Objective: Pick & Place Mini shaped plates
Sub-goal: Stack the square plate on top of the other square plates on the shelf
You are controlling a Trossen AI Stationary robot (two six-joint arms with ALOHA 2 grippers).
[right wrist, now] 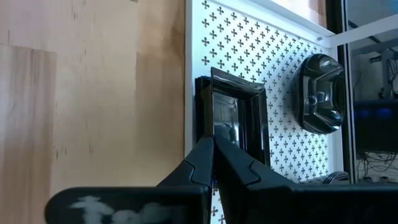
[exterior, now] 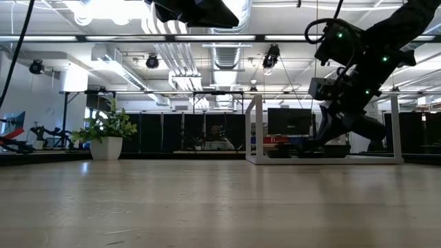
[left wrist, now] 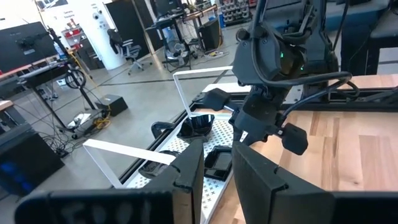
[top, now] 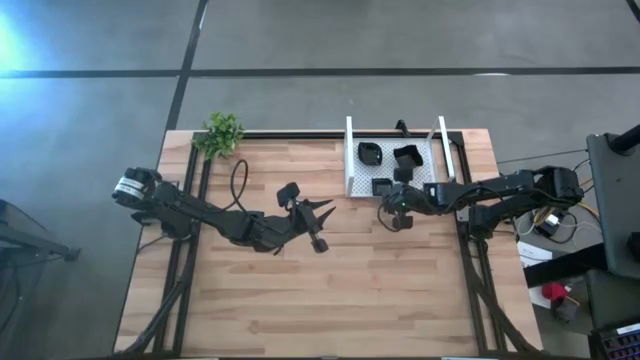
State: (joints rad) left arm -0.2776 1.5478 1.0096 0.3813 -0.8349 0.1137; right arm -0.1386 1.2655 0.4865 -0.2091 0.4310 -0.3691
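Several small glossy black plates lie in the white perforated tray at the table's far edge: a square one near its front edge, a rounded one farther in. No writing is legible. The right gripper hangs above the square plate, fingers pressed together, holding nothing. The left gripper waits mid-table, fingers parted.

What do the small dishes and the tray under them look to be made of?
Mini shaped plates: black, glossy, with sharp reflections; probably glazed ceramic or hard plastic. White tray: matte sheet punched with cross-shaped holes, likely painted metal, possibly plastic.
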